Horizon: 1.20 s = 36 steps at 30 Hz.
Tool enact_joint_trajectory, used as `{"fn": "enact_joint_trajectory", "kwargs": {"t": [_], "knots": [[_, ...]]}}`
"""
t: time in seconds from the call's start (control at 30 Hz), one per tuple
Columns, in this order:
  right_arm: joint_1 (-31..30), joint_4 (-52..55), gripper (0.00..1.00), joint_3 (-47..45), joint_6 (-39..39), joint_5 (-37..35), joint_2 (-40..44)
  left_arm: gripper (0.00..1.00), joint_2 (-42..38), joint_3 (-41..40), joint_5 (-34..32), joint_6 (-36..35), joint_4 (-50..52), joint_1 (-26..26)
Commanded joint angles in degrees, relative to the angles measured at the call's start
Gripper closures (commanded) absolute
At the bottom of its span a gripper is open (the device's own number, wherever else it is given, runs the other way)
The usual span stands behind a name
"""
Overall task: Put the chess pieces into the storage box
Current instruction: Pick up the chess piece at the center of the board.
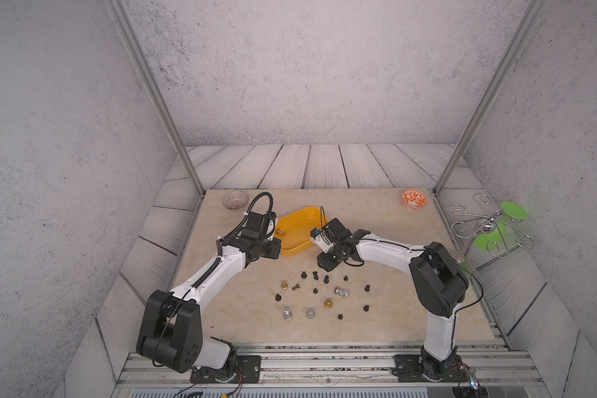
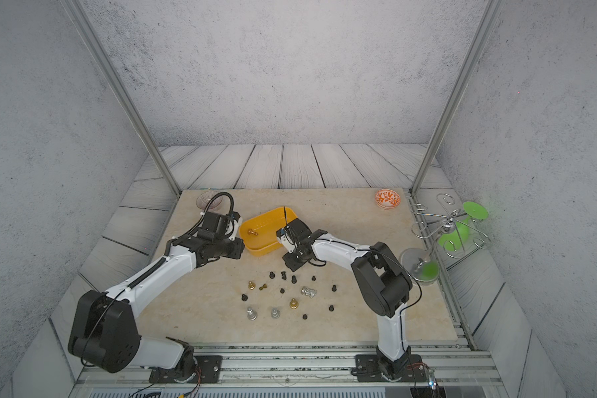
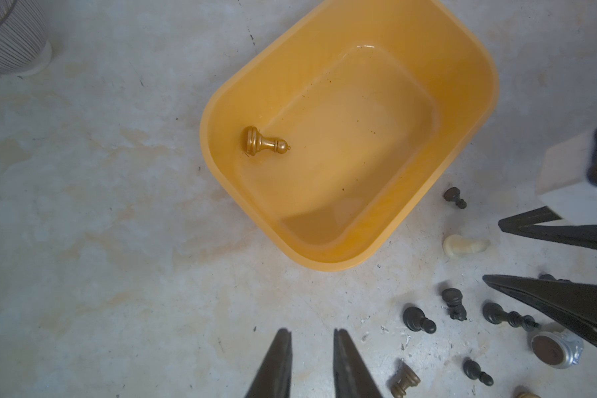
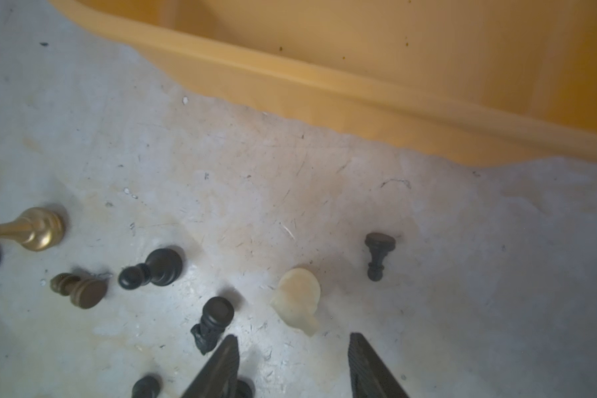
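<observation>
While grey walls (image 1: 290, 69) box beige tabletop (image 1: 404, 275), L gripper (image 3: 311, 331) sits narrow, R gripper (image 4: 293, 336) wider.

Both top views look steeply down from high over the table (image 1: 376, 220), which fills the lower middle of frame. The left wrist camera looks closely down on the storage box (image 3: 462, 89); the right wrist camera, lower, shares its wall and the cream piece (image 4: 299, 299).

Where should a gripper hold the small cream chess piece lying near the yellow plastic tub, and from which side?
Across the narrow waist of the small cream chess piece, straight down from above: it lies on its side, thinner there than at its round base.
</observation>
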State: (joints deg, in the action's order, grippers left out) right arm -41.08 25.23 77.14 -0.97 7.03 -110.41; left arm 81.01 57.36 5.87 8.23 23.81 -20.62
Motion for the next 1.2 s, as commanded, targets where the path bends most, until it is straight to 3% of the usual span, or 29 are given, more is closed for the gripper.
{"fn": "enact_joint_trajectory", "kwargs": {"t": [0.0,0.47,1.17], "knots": [[-0.32,0.13,0.50,2.11,-2.47,0.80,-2.92,0.74,-1.55,-1.00,0.46,0.47,0.18,0.41],[-0.32,-0.13,0.61,2.36,-3.09,-0.34,-5.17,0.77,-3.25,-2.06,-0.24,0.38,0.56,0.41],[-0.32,1.01,0.89,2.69,-2.55,-0.87,-4.62,0.82,-3.49,-1.99,1.01,0.72,-0.01,0.41]]}}
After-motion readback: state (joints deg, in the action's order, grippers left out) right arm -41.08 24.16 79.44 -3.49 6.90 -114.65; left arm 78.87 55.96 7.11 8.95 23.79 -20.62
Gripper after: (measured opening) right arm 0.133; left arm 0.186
